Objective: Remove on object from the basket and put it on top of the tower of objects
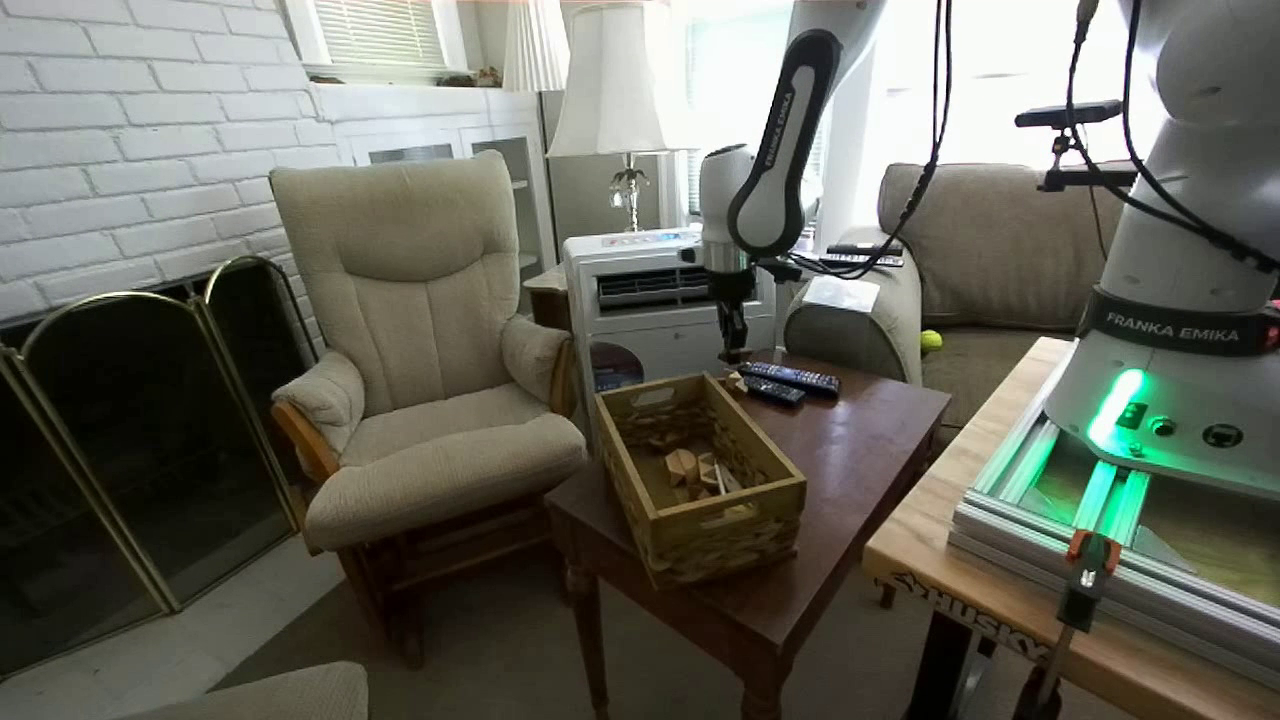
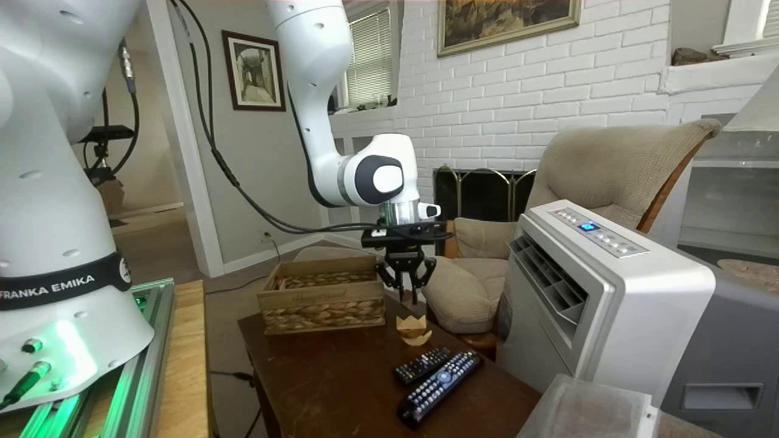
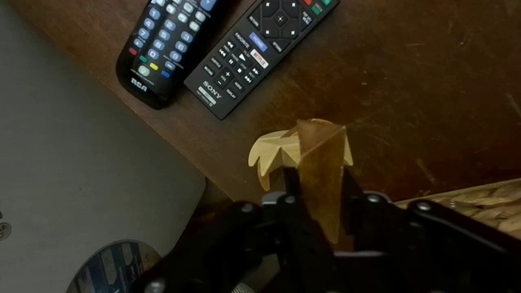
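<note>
Jaws clamped on a wooden piece (image 3: 322, 171) hang above the tower (image 2: 412, 326) near the basket (image 2: 325, 315).

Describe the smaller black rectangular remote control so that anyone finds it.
Find the dark brown wooden table under the brown woven basket. The smaller remote control lies there, nearer the basket than the longer round-ended black remote; it reads SONY, its neighbour RCA.

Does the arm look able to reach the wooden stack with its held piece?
Probably yes: the gripper hangs just above the wooden stack, pinching the held piece, with nothing visible between.
</note>
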Robot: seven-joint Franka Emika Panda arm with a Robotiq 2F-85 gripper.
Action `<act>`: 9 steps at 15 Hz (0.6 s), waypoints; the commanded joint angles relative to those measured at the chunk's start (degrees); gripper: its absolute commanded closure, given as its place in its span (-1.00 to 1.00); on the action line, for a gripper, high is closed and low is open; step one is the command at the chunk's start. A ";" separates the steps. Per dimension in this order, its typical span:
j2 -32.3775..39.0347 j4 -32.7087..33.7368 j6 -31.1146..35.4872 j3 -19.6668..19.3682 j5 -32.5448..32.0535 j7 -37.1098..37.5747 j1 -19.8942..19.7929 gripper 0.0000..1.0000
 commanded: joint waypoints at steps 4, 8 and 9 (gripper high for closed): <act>2.94 1.66 2.85 -1.89 -2.75 0.45 1.10 0.88; 3.86 2.43 3.24 -2.97 -3.44 0.77 1.92 0.88; 4.13 2.64 3.20 -3.08 -3.44 0.85 2.06 0.88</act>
